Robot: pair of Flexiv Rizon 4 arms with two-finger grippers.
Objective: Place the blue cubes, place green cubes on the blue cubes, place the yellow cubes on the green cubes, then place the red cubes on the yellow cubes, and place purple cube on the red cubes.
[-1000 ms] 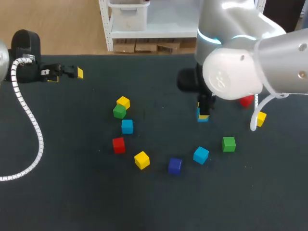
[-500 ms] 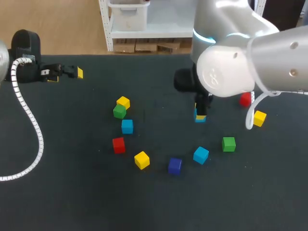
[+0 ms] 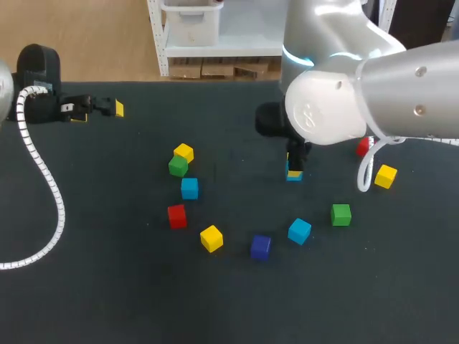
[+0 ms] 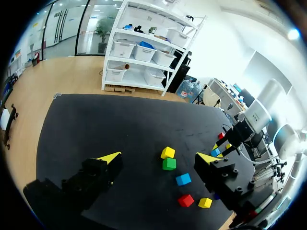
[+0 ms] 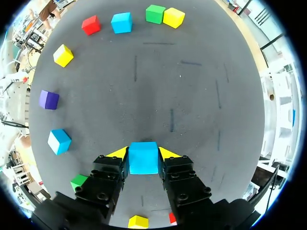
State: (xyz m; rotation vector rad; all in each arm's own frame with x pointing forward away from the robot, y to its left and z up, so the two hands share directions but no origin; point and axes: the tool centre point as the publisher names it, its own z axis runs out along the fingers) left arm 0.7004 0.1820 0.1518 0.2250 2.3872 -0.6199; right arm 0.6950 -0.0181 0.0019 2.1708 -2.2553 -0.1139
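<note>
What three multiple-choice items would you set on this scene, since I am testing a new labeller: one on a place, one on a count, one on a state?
1. Where is the purple cube? A between a yellow cube and a loose blue cube; B on a green cube; C on a red cube.
2. How many green cubes lie on the table? A one; B two; C four.
3. What is the right gripper doing? A open, empty; B shut on a blue cube; C shut on a red cube.
Key: 1 A: it lies on the table between them. 2 B: only two show. 3 B: both fingers press its sides.
</note>
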